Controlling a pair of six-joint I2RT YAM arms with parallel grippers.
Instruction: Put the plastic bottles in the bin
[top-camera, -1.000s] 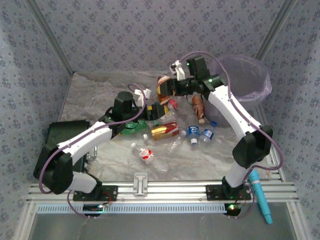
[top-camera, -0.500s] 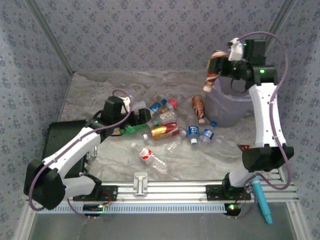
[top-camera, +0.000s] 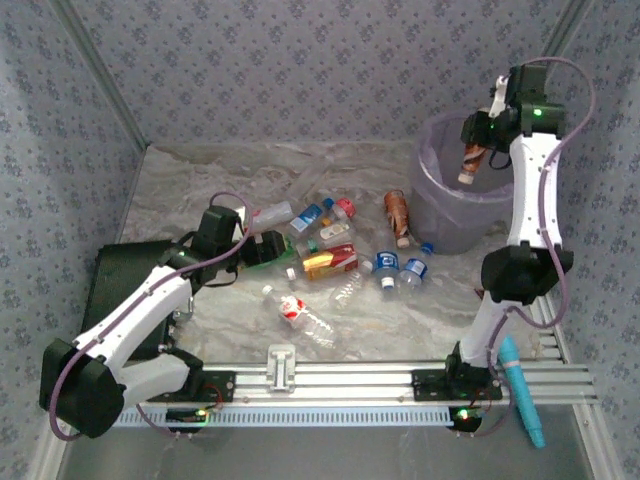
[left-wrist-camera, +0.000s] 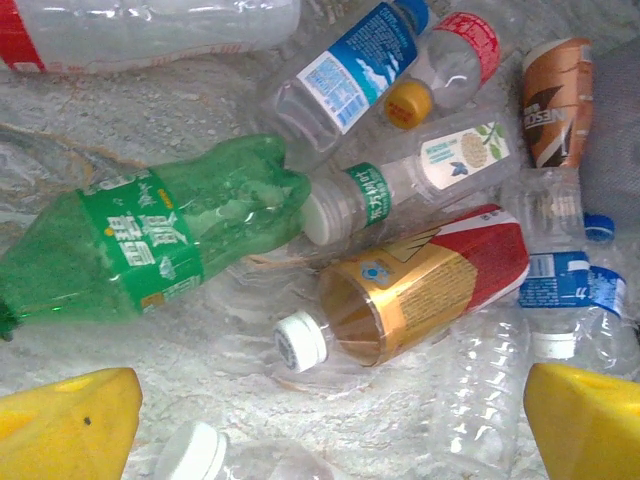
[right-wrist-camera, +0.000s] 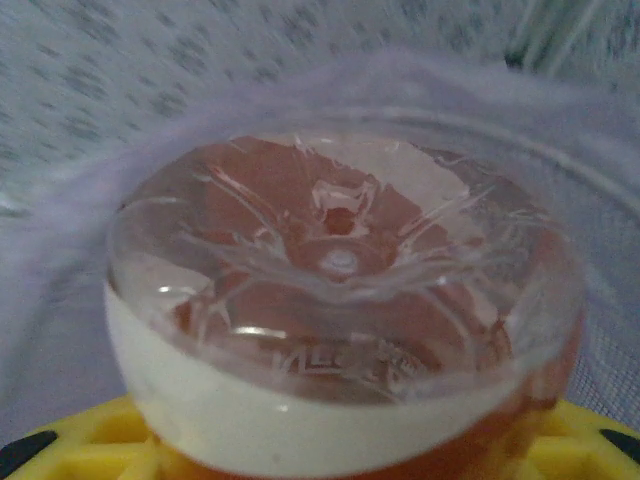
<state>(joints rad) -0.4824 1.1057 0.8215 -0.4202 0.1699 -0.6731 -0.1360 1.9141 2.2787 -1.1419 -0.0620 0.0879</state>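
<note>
One orange-brown bottle (top-camera: 471, 160) is clamped in our right gripper (top-camera: 484, 135), the bin (top-camera: 448, 222) beneath it; our left gripper (left-wrist-camera: 330, 425) stands apart, green bottle (left-wrist-camera: 150, 230) just ahead.

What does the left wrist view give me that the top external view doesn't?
Left wrist adds close detail: the left gripper, open, and clear label print on the green bottle and the gold-and-red bottle. Top external adds the bin, the right gripper holding an orange-brown bottle over it, and the teal tool. Both share those two labelled bottles lying on the table.
</note>
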